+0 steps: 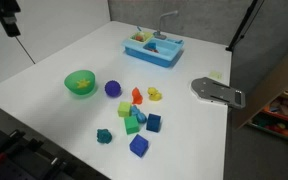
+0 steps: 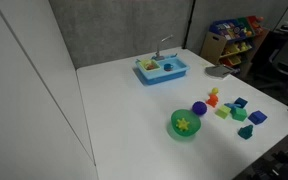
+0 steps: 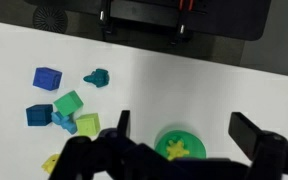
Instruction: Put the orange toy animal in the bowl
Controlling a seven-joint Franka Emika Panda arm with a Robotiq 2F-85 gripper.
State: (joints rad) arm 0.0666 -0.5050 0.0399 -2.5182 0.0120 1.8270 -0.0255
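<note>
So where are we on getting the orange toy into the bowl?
Done: nothing yet. The orange toy animal stands on the table beside the blocks, apart from the bowl, with the purple ball between them. In hand: nothing; the gripper is open and empty, raised over the table. Left: reach the toy, grasp it, carry it over and release it in the bowl.

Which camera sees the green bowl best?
The exterior view where the round bright green bowl sits whole with its yellowish inside clearest. In an exterior view the bowl is whole too, but blurrier inside. The wrist view has the bowl partly behind the open gripper.
</note>
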